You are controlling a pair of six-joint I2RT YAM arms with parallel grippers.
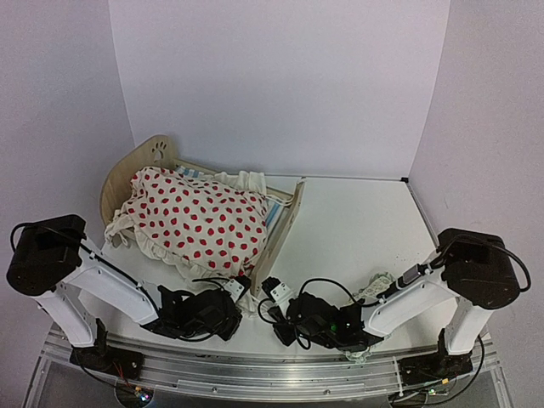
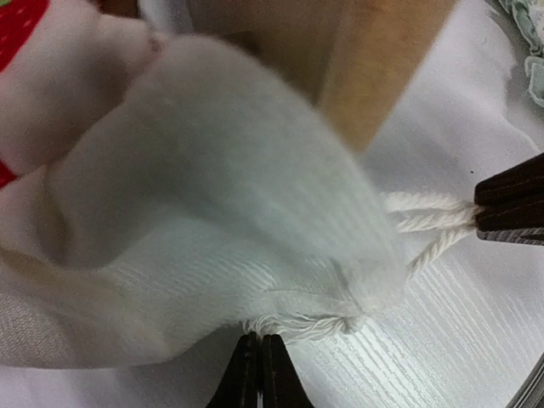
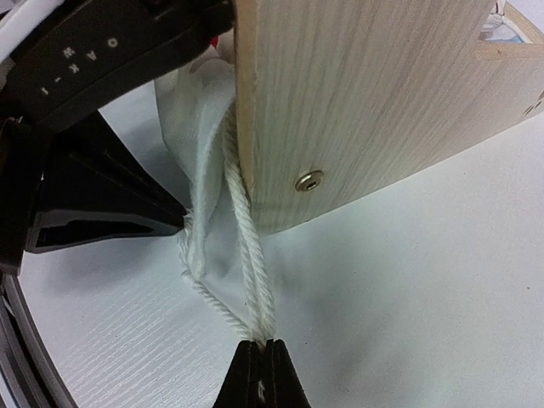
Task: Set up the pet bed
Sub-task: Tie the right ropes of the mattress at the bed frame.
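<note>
The pet bed (image 1: 285, 223) stands at the back left, a light-wood frame with a paw-print headboard and a strip of blue-striped base. A cream red-dotted cushion (image 1: 191, 217) lies heaped over it. At the footboard's near corner (image 3: 365, 110) both grippers meet. In the left wrist view my left gripper (image 2: 262, 342) is shut on the frayed, corded edge of a white cloth (image 2: 238, 212) hanging off the bed. My right gripper (image 3: 262, 344) is shut on a white twisted cord (image 3: 246, 246) that runs up beside the footboard. From above, the left gripper (image 1: 245, 299) and right gripper (image 1: 267, 296) nearly touch.
A small green floral pillow (image 1: 374, 289) lies on the white table beside the right arm, and also shows as the pillow (image 2: 527, 42) at the left wrist view's top right. The table (image 1: 357, 221) stretches right of the bed. White walls close in the back and sides.
</note>
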